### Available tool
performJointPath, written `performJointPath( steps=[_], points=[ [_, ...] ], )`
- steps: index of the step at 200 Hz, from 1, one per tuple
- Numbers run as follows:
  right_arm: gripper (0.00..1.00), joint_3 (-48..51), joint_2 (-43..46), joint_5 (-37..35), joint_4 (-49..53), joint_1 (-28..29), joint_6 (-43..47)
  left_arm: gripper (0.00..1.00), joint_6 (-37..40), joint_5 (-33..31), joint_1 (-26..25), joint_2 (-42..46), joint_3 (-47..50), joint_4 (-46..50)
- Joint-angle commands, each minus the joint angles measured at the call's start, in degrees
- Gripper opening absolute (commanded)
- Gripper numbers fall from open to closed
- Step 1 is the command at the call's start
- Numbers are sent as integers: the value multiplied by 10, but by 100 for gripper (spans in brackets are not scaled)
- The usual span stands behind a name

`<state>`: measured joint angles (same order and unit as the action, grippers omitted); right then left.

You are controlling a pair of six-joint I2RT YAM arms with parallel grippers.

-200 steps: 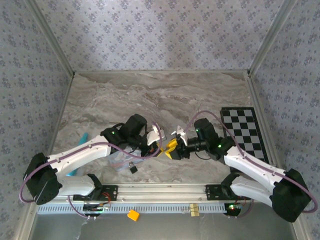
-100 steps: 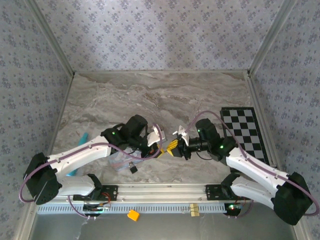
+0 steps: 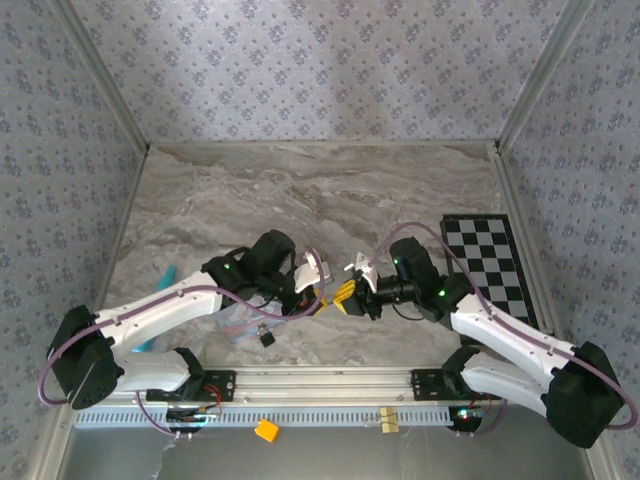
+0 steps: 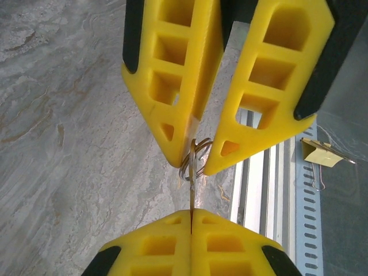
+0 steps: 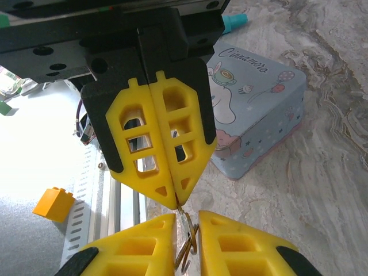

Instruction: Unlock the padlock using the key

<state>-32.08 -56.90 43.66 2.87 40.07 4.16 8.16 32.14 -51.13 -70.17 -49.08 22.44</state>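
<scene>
The key point(image 4: 191, 190) hangs in the air between my two grippers, blade edge-on. My left gripper point(image 4: 191, 214) is shut on the blade, its yellow fingers pressed together. The key's wire ring point(image 4: 195, 156) sits between the tips of my right gripper point(image 5: 187, 230), whose jaws stand a little apart and touch the ring point(image 5: 187, 250) on both sides. From above, both grippers meet tip to tip point(image 3: 330, 298) near the table's front. The padlock point(image 3: 267, 338), small and black, lies at the front corner of the light-blue cartoon case point(image 3: 238, 318) below my left arm.
The case point(image 5: 253, 109) lies to the left of where the grippers meet. A teal object point(image 3: 165, 275) lies left of it. A checkerboard point(image 3: 487, 262) covers the right side. A yellow block point(image 3: 266, 431) and a binder clip point(image 4: 322, 154) lie beyond the front rail point(image 3: 330, 382).
My right gripper's jaws have narrowed onto the key's ring. Both arms have stayed almost in place, the right one shifting slightly.
</scene>
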Motion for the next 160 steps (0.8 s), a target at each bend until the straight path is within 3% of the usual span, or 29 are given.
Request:
performJointPath(
  steps=[1, 35, 66, 81, 109, 139, 160],
  points=[
    [17, -6, -1, 9, 19, 7, 12, 0, 10, -9, -1, 17, -10, -7],
    [12, -4, 1, 10, 19, 7, 12, 0, 9, -10, -1, 16, -10, -9],
    [0, -2, 2, 5, 13, 9, 9, 0, 7, -22, 1, 22, -8, -14],
    [0, 7, 13, 3, -4, 2, -6, 0, 0, -38, 3, 32, -3, -24],
    [0, 51, 62, -7, -97, -34, -90, 21, -42, -40, 39, 93, 36, -92],
    [0, 119, 103, -58, -273, -59, -229, 47, -132, -30, 96, 188, 123, -250],
    [0, 144, 100, -113, -357, -53, -312, 55, -174, -31, 114, 224, 158, -313]
  ],
)
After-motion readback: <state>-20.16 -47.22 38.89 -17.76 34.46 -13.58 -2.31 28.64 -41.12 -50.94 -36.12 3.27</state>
